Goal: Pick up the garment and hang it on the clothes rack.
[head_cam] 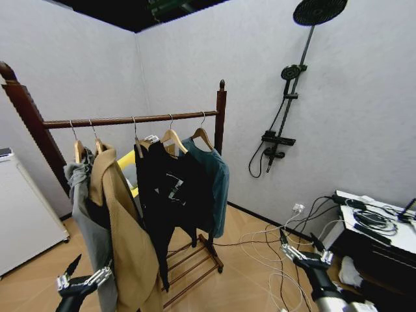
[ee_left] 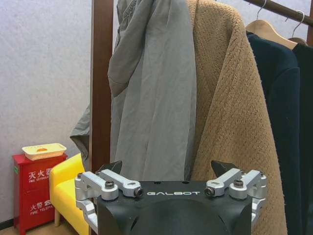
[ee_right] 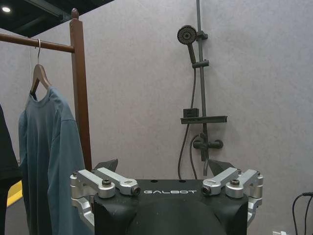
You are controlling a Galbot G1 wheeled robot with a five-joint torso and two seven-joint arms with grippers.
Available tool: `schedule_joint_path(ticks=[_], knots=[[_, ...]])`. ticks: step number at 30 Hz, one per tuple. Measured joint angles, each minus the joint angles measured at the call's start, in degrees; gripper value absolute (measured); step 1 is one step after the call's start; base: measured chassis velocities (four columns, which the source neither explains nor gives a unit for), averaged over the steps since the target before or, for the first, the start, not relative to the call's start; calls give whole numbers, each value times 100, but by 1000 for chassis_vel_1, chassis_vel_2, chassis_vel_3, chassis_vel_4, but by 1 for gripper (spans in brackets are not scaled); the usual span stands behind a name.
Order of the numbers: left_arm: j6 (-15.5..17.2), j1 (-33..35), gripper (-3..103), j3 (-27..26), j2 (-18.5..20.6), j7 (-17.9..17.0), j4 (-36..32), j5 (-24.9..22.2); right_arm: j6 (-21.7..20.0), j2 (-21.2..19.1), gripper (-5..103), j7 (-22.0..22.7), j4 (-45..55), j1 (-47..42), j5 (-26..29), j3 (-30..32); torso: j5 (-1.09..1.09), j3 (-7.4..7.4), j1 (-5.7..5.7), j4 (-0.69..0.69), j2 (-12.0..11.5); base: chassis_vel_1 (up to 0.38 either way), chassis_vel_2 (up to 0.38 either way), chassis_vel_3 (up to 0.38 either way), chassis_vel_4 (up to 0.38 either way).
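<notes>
The garment (head_cam: 213, 179), a dark teal long-sleeved top on a wooden hanger (head_cam: 201, 136), is seen hanging from the horizontal bar of the clothes rack (head_cam: 130, 120), at the end of the bar nearest the right-hand post. Just beside it a black printed T-shirt (head_cam: 172, 188) is hung, and farther along the bar a tan coat (head_cam: 120, 221) and a grey hooded jacket (head_cam: 88, 214) are found. In the right wrist view the garment (ee_right: 46, 156) is shown next to the post, with the black shower stand (ee_right: 200, 98) on the wall behind. The left gripper (head_cam: 83, 275) is held low in front of the tan coat and grey jacket, its fingers spread apart with nothing between them; in the left wrist view the left gripper (ee_left: 171, 171) is pointed at these two items. The right gripper (head_cam: 303, 249) is held low on the right side, well apart from the rack, over the cables on the floor (head_cam: 266, 244), its fingers likewise spread and empty. A white table (head_cam: 383, 224) carrying cables is seen at the right edge.
</notes>
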Motion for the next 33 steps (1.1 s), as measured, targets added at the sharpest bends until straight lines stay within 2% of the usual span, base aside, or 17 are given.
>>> schedule_joint_path(ticks=[33], knots=[[0,0,100,0,0,0,0,0,-6,-5,100,-7,-12,9,10,-1,0,0,0,1,0,0,0,0,0]])
